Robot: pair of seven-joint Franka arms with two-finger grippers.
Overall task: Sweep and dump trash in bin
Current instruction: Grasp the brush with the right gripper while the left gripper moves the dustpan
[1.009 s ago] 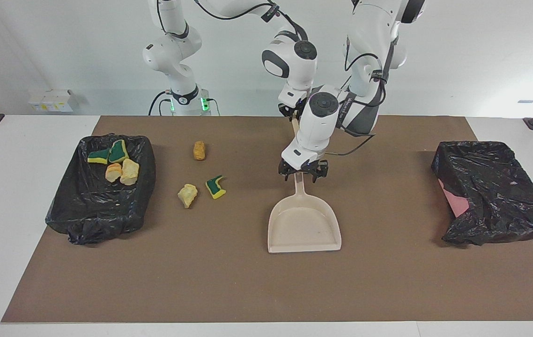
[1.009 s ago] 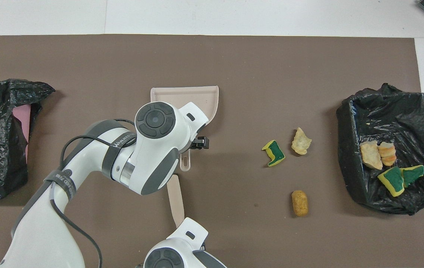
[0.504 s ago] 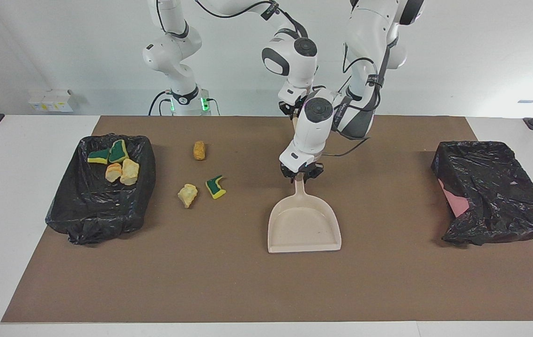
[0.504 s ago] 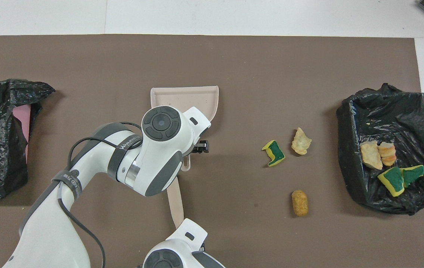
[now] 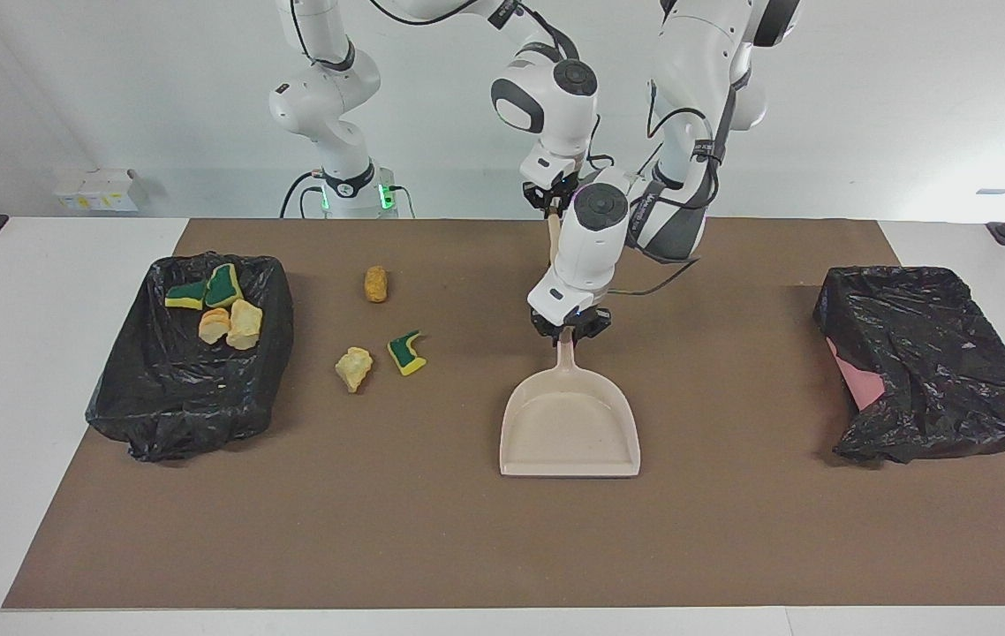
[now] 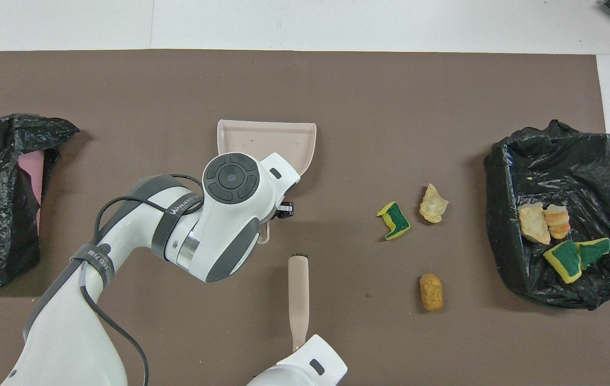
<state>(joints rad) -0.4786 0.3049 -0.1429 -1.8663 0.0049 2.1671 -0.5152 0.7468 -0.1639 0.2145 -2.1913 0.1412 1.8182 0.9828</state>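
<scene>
Right gripper (image 5: 549, 196): closed on the beige handle of the brush (image 6: 298, 295), up over the robots' edge of the brown mat (image 5: 467, 548); the brush hangs bristle end down, above the mat.
Orange-brown scrap (image 5: 376, 283): on the mat toward the right arm's end from both grippers, the loose scrap nearest the robots.
Left gripper (image 5: 566, 329): down at the mat, fingers pinched on the handle end of the dustpan (image 5: 570, 424).
Dustpan axis: handle toward the robots, open mouth pointing away from them; the pan lies flat and holds nothing.
Green-and-yellow scrap (image 5: 406, 352) and cream scrap (image 5: 353, 368): close together, sideways from the left gripper toward the right arm's end, level with the pan's handle.
Key relation: all three loose scraps lie off the pan's side, not in front of its mouth, so I judge the pan must turn or shift toward them; the brush arm is the nearer one.
Open bin (image 5: 176, 415): well past the scraps at the right arm's end, four scraps (image 5: 222, 305) already inside.
Covered bin (image 5: 926, 353): at the left arm's end, not needed.
</scene>
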